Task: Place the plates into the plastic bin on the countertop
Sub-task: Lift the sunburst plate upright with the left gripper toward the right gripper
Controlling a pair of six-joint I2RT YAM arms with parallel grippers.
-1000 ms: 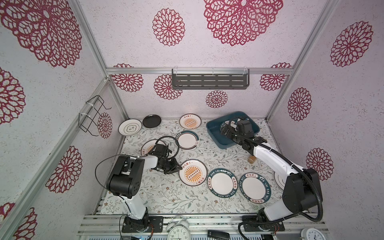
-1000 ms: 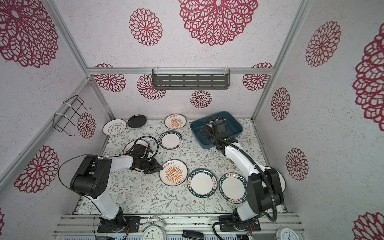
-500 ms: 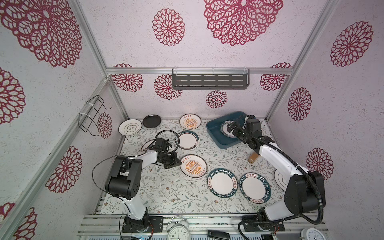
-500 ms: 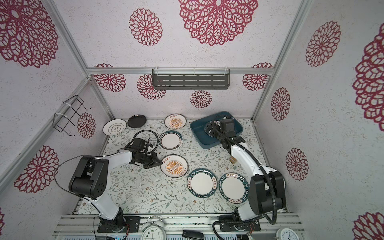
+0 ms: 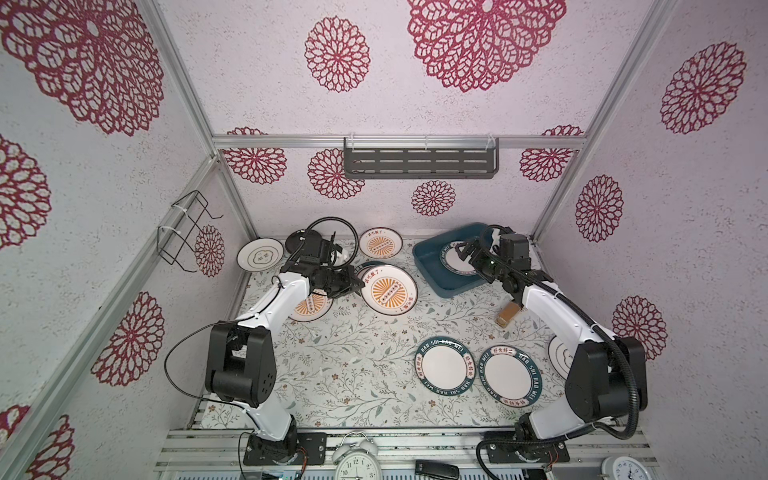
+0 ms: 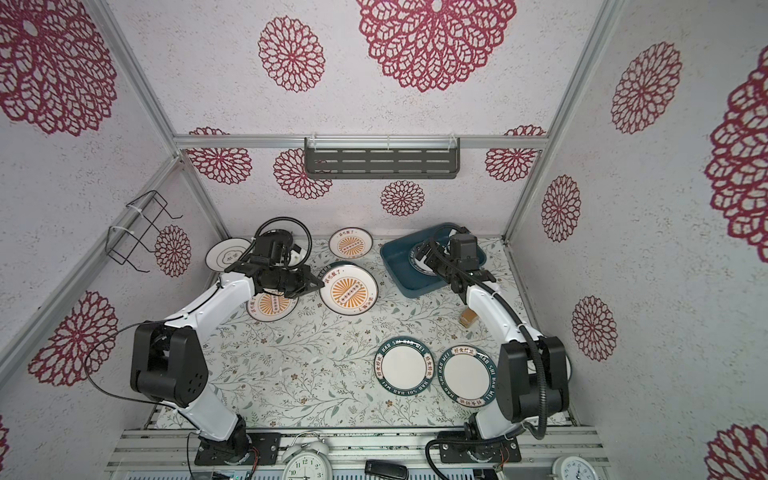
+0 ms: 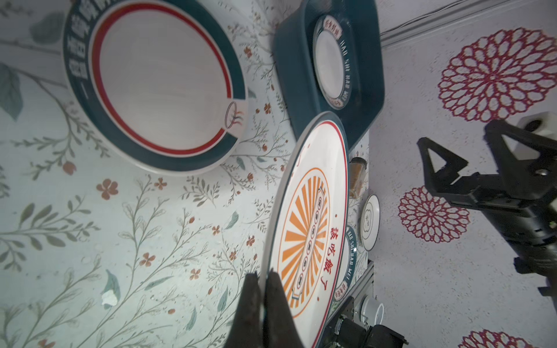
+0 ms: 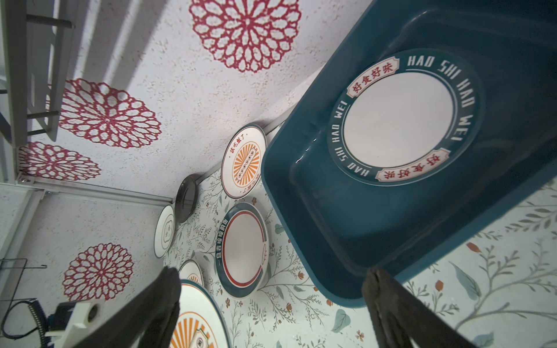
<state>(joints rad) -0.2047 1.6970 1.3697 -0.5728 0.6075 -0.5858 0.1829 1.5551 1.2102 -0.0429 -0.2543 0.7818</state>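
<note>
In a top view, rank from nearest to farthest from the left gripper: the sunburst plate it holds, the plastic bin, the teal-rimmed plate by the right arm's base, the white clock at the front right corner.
From the left gripper:
1. sunburst plate, pinched at its rim.
2. plastic bin, back right.
3. teal-rimmed plate, front right.
4. white clock, front right corner.
</note>
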